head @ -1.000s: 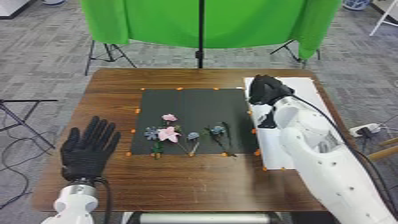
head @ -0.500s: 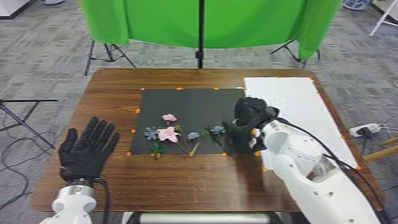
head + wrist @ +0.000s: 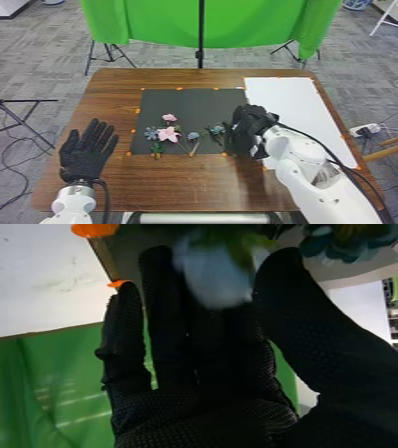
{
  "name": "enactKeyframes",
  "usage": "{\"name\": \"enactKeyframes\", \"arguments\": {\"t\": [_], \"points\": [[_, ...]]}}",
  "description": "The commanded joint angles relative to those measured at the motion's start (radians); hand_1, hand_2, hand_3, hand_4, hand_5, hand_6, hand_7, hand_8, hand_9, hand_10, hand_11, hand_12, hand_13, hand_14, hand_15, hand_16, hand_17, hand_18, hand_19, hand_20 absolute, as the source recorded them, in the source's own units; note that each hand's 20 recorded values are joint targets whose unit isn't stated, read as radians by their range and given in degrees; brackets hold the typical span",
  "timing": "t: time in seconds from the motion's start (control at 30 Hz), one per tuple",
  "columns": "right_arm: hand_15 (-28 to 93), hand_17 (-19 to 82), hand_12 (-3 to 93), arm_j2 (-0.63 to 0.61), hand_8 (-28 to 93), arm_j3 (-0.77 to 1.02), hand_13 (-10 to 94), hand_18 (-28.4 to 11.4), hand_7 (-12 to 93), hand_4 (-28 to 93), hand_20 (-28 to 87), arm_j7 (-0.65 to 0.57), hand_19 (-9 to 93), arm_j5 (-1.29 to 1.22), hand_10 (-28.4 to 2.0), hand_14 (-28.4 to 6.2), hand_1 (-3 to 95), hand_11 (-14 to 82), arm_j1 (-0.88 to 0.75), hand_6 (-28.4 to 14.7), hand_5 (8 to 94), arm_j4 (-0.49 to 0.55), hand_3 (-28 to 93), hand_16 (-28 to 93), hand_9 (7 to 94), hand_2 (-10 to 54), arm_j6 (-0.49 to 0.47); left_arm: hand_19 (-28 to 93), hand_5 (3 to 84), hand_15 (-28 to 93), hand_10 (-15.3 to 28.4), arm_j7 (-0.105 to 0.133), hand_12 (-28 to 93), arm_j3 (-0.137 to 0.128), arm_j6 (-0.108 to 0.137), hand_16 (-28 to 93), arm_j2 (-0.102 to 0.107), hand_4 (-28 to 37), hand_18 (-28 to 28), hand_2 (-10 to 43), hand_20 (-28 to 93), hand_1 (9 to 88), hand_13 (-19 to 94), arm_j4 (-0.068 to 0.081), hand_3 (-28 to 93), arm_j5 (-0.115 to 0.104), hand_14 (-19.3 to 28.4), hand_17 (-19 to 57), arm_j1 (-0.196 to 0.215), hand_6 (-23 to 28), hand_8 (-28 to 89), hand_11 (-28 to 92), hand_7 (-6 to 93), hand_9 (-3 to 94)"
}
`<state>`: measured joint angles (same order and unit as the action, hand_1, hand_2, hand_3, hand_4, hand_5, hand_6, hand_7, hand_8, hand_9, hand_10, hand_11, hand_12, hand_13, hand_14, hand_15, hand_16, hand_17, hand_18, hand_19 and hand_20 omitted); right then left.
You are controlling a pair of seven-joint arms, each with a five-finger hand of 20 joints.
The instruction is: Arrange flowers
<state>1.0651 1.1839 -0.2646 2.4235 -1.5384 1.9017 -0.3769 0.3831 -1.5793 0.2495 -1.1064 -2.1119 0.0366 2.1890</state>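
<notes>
"Where is the right hand (image 3: 251, 127)?"
"At the right edge of the black mat (image 3: 191, 102), just beside the rightmost blue flower (image 3: 217, 129). Fingers straight, thumb apart."
"Clamped on anything?"
"I cannot tell. The wrist view shows a blurred pale shape (image 3: 213, 279) between thumb and fingers."
"The other flowers?"
"Pink (image 3: 168, 133) and blue, on the mat's near half, left of that hand."
"And the left hand (image 3: 86, 147)?"
"Near left, fingers straight and spread."

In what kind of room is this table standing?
Probably a robotics lab or test room: a green cloth hangs behind the table, tripods stand around, and cables lie on the carpeted floor.
</notes>
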Motion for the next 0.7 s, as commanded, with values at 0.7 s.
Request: {"name": "enactKeyframes", "arguments": {"t": [0.7], "points": [[35,16,15.6,0.033,-9,0.415,36,-23.9,8,-28,33,0.072,68,-0.736,-21.0,-18.1,14.6,10.8,-0.259,-6.9,35.4,0.134,76,13,40.6,-9.5,0.315,37,45.7,34,15.3,-0.012,8,-0.048,-0.035,-9,0.001,-28.3,13.9,19.0,12,24.7,28,0.014,75,0.092,15.5,-8.6,0.008,9.8,-9,21,10.4,38.5]]}}
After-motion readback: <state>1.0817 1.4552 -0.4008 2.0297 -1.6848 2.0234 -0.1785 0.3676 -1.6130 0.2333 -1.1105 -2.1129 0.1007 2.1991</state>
